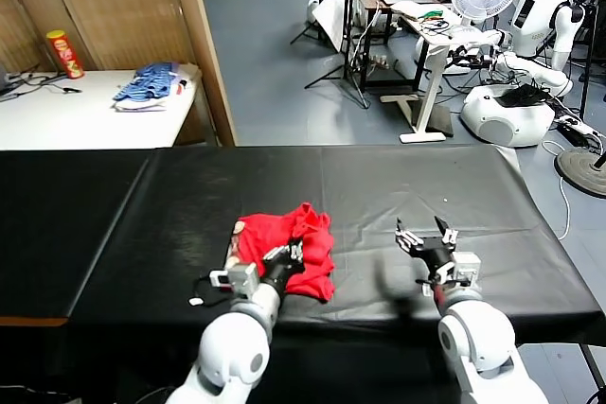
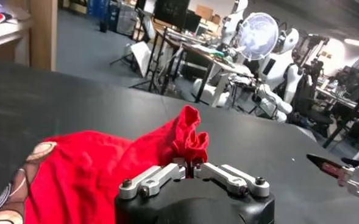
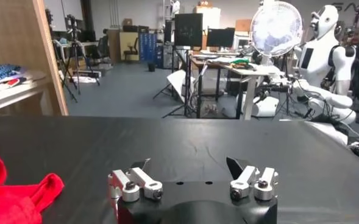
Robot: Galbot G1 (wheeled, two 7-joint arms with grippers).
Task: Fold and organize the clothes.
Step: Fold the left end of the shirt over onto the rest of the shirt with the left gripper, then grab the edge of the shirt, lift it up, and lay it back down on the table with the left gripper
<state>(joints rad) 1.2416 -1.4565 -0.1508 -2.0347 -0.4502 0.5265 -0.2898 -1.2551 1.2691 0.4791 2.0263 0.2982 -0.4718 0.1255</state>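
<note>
The black table [image 1: 379, 186] lies bare across its far half and along both ends, so a gripper could pass freely there. The only obstacle on it is the crumpled red T-shirt [image 1: 289, 248] near the front edge, with the left gripper [image 1: 287, 254] closed into its cloth and a raised fold [image 2: 188, 131] standing up just beyond the fingers. The right gripper [image 1: 426, 237] hovers with jaws spread, well apart from the shirt, with bare tabletop between them.
</note>
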